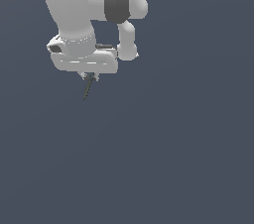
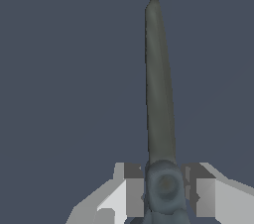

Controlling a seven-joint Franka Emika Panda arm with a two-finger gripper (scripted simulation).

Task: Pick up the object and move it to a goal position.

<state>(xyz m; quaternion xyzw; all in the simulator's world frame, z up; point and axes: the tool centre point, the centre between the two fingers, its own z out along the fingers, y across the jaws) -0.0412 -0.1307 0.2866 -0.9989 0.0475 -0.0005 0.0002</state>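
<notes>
In the exterior view the white Panda arm (image 1: 67,0) fills the upper left, its thick link running up toward 12 o'clock and out of the picture. At its lower end sits the flat white hand block, and just under that block the gripper (image 1: 89,76) shows as two very short fingers set close together. From between them the scissors (image 1: 88,88) hang down, a thin dark sliver pointing toward 7 o'clock, tilted slightly off vertical, with the tip lying toward the exterior view's left. To the right of the hand block, at about 3 o'clock from it, a rounded white joint and, higher up at about 1 o'clock, a dark grey cap belong to the same arm. All around and below there is only a plain blue-grey background (image 1: 173,158); the scissors touch nothing but the fingers.

In the wrist view the gripper (image 2: 166,196) appears with a grey-and-white finger (image 2: 130,196) on one side and a matching one on the other. Between them sits the dark round pivot part of the scissors (image 2: 159,94), and both fingers press against its sides, so the tool is pinched onto the scissors. The blades lie closed together as one long, narrow, dark grey-green strip that runs away from the fingers toward 12 o'clock and tapers to a blunt tip. The orange ring handles are not visible in either view.
</notes>
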